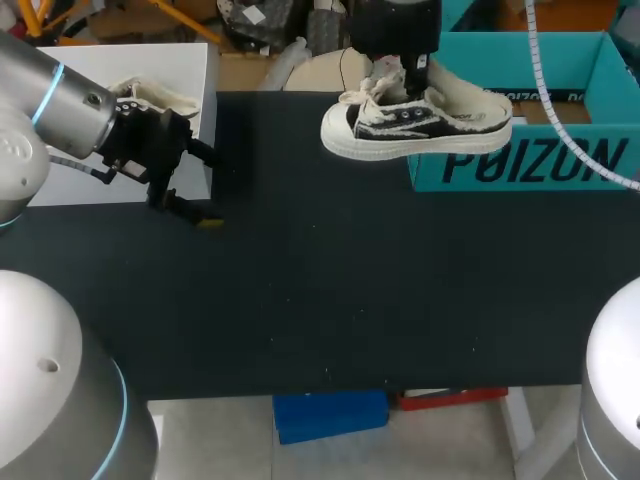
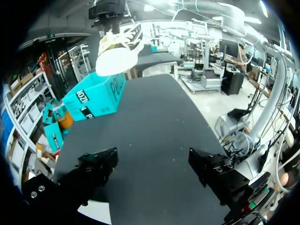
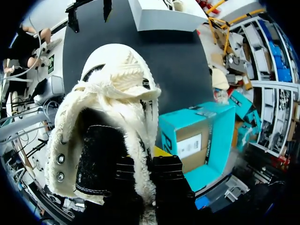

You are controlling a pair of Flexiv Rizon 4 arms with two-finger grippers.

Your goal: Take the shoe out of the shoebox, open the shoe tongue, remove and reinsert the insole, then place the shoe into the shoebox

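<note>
Right gripper [image 1: 413, 72] pinches the sneaker [image 1: 415, 125] from above at its fleecy opening, apparently at the collar's edge, though the lining hides the pads. It holds the sneaker aloft, heel over the near left corner of the teal shoebox [image 1: 530, 160], toe out over the black table [image 1: 330, 290]. The long axis runs across the table, toe toward the left gripper [image 1: 205, 188], which hangs spread and empty, well apart — the right arm is nearer. Black canvas, white stripes, cream fleece, white rubber sole
</note>
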